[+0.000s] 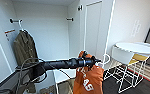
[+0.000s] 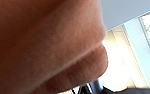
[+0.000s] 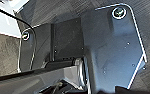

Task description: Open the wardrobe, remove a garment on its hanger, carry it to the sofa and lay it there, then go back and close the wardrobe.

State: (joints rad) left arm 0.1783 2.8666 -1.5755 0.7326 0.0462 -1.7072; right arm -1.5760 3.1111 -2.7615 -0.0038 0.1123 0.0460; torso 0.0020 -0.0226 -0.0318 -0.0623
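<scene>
- The wardrobe (image 1: 53, 32) stands open ahead, its white interior bare at the middle, with a rail stub at each side wall.
- At 9 o'clock inside it, a dark olive jacket (image 1: 24, 47) hangs from its own hanger on the left stub.
- The left arm reaches in from 8 o'clock across the head view, and the left tool (image 1: 91, 61) sits at the top of the garment (image 1: 89, 78), pinching it at the collar; how the fingers stand exactly I cannot tell.
- The garment, rust-orange with white lettering, hangs down from the tool toward 6 o'clock, outside the wardrobe and in front of its right door (image 1: 93, 27).
- A white curved loop, the hanger (image 1: 106, 58), shows just beside the tool at 3 o'clock.
- In the left wrist view the orange fleece lies right against the camera.
- At 4 o'clock stand a round white counter (image 1: 136, 47) and a white wire-legged chair (image 1: 122, 56) on dark carpet (image 1: 146, 87).
- Whether the right tool is spread or pressed together I cannot tell.
</scene>
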